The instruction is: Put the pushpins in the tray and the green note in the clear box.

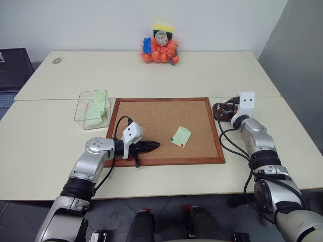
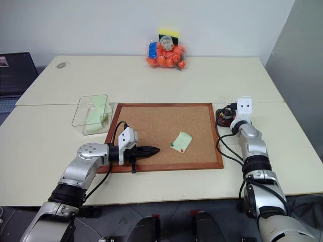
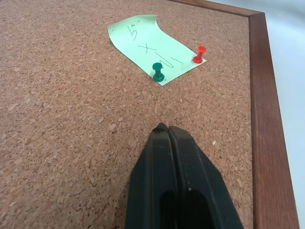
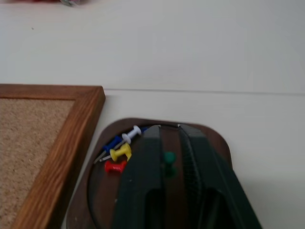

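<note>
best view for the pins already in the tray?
Right wrist view: the right gripper hangs over the tray, with blue, white, yellow and red pushpins plain and a green pin between its fingers. In the eye views the tray shows only tiny specks.

A wood-framed corkboard (image 1: 151, 121) lies flat near the front of the cream bench (image 1: 212, 75). At the bench's far edge, against the wall, sits a clear bag of orange balls (image 1: 160, 52) with blue and yellow items in it. A small grey object (image 1: 57, 60) rests near the far left corner.
</note>
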Motion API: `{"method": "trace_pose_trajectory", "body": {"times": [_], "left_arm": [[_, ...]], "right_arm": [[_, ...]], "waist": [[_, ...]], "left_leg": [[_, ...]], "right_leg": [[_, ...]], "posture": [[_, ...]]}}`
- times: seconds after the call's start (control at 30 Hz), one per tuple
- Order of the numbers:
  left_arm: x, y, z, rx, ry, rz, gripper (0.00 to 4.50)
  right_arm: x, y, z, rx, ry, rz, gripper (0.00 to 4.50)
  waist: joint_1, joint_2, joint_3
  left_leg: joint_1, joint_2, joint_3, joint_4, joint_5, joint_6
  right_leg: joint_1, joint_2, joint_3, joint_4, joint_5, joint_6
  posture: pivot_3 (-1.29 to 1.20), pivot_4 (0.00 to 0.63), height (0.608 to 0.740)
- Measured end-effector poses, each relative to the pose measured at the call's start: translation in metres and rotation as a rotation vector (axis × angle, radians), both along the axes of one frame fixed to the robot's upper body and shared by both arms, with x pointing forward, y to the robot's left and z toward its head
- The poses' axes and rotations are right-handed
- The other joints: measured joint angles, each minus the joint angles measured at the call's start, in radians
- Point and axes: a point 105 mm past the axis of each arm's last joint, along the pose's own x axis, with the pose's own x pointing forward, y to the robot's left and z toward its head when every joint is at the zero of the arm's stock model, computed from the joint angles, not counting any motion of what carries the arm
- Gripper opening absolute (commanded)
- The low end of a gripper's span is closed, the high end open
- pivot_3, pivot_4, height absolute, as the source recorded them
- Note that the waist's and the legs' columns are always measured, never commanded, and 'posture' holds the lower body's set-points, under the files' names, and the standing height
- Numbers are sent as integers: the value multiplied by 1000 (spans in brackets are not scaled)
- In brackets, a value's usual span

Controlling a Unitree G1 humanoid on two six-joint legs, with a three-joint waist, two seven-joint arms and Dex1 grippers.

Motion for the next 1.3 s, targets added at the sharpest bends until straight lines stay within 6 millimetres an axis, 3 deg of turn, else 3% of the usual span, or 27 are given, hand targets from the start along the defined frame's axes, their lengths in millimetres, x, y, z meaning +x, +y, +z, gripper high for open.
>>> {"method": "trace_pose_trajectory", "body": {"times": [0.33, 0.47, 0.57, 0.7, 0.83, 0.97, 1.07, 1.3], "left_arm": [[0, 0, 0, 0, -2, 0, 0], [0, 0, 1, 0, -1, -2, 0], [0, 0, 1, 1, 0, -3, 0], [0, -1, 1, 3, 1, -2, 0], [0, -1, 1, 4, 2, -4, 0], [0, 0, 0, 6, 8, -2, 0], [0, 0, 0, 7, 9, -1, 0], [0, 0, 0, 7, 9, -1, 0]], "right_arm": [[1, 1, 1, 8, -9, -4, 3557], [-2, 6, 14, -1, -64, 47, 4240], [-19, 31, 27, 29, -136, 254, 4240], [-56, 76, 21, 35, -134, 566, 4240], [-95, 99, 16, 1, -115, 779, 4240], [-124, 112, -1, -51, -49, 932, 4240], [-136, 120, -16, -50, 0, 996, 4240], [-141, 133, -21, -68, -6, 1037, 4240]], "waist": [[0, 0, 0], [0, 0, 0], [0, 1, 0], [1, 1, 0], [2, 1, 0], [2, 1, 0], [1, 1, 0], [2, 1, 0]], "left_leg": [[0, 0, 0, 0, 0, 0], [0, 0, 0, 0, 0, 0], [0, 0, -1, 0, 0, 0], [0, 0, -1, 0, 0, 0], [0, 0, -1, 0, 0, 0], [0, 0, -1, 1, 0, 0], [0, 0, -1, 1, 0, 0], [0, 0, -1, 1, 0, 0]], "right_leg": [[0, 0, 0, 0, 0, 0], [0, 0, 0, 0, 0, 0], [0, 0, -1, 0, 0, 0], [0, 0, -1, 0, 0, 0], [0, 0, -1, 0, 0, 0], [0, 0, -2, 0, 0, 0], [0, 0, -2, 0, 0, 0], [0, 1, -2, 0, 0, 0]], "posture": [[0, 150, 740], [0, 150, 740], [0, 150, 740], [0, 150, 740], [0, 150, 740], [0, 150, 740], [0, 150, 740], [0, 150, 740]]}}
